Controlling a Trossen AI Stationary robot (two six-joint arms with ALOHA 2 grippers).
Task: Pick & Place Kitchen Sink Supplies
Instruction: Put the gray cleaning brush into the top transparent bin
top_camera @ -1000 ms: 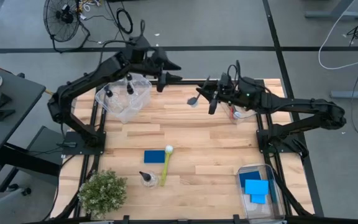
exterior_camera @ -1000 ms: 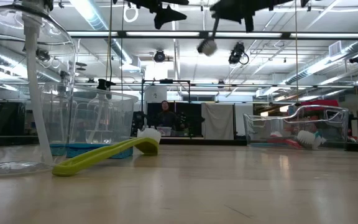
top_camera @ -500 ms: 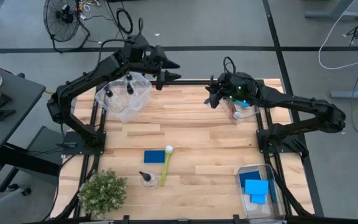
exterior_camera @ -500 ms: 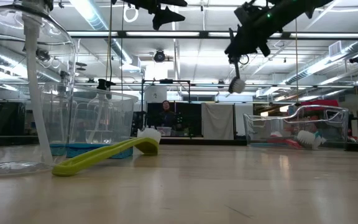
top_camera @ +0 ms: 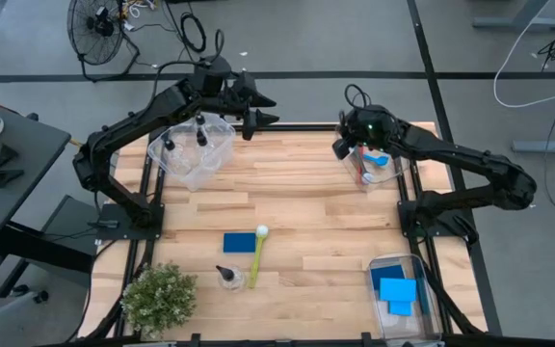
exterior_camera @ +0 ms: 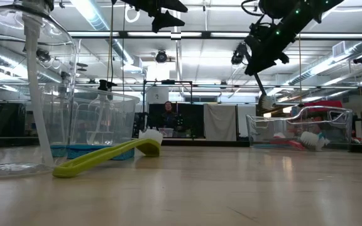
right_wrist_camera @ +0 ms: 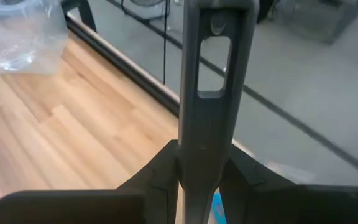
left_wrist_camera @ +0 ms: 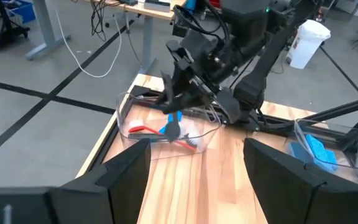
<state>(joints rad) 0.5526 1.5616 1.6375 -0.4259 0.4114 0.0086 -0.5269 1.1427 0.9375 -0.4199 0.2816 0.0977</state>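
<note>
My right gripper (top_camera: 343, 146) is shut on a slim grey brush (exterior_camera: 264, 81) and stands high at the left end of the far-right clear bin (top_camera: 385, 172). The brush's pale head (exterior_camera: 266, 100) hangs just above that bin's rim. A red brush (left_wrist_camera: 143, 129) and a blue brush (top_camera: 380, 159) lie inside the bin. My left gripper (top_camera: 263, 108) is open in the air by the far-left bin (top_camera: 193, 154), which holds small black-topped bottles. A yellow-green brush (top_camera: 256, 256), a blue sponge (top_camera: 238, 242) and one bottle (top_camera: 226, 278) lie on the table. My right gripper pinches the grey brush's handle (right_wrist_camera: 204, 134) between its two fingers (right_wrist_camera: 160, 171). The fingers slant downward, and the handle, which has a slot (right_wrist_camera: 211, 65) in it, runs on past the fingertips. The brush is lifted clear, with its head (exterior_camera: 266, 100) hanging lowest.
A bushy potted plant (top_camera: 160, 297) stands at the near-left corner. A clear bin with blue sponges (top_camera: 400, 289) sits at the near-right corner. Bare wood lies across the table's middle (top_camera: 297, 207). A person (exterior_camera: 166, 116) sits far behind the table.
My right gripper has moved toward the table's right, over the far-right bin, and has tipped from level to slanting down. The grey brush has swung with it: its head pointed left and high before, and now hangs low by the bin's rim.
</note>
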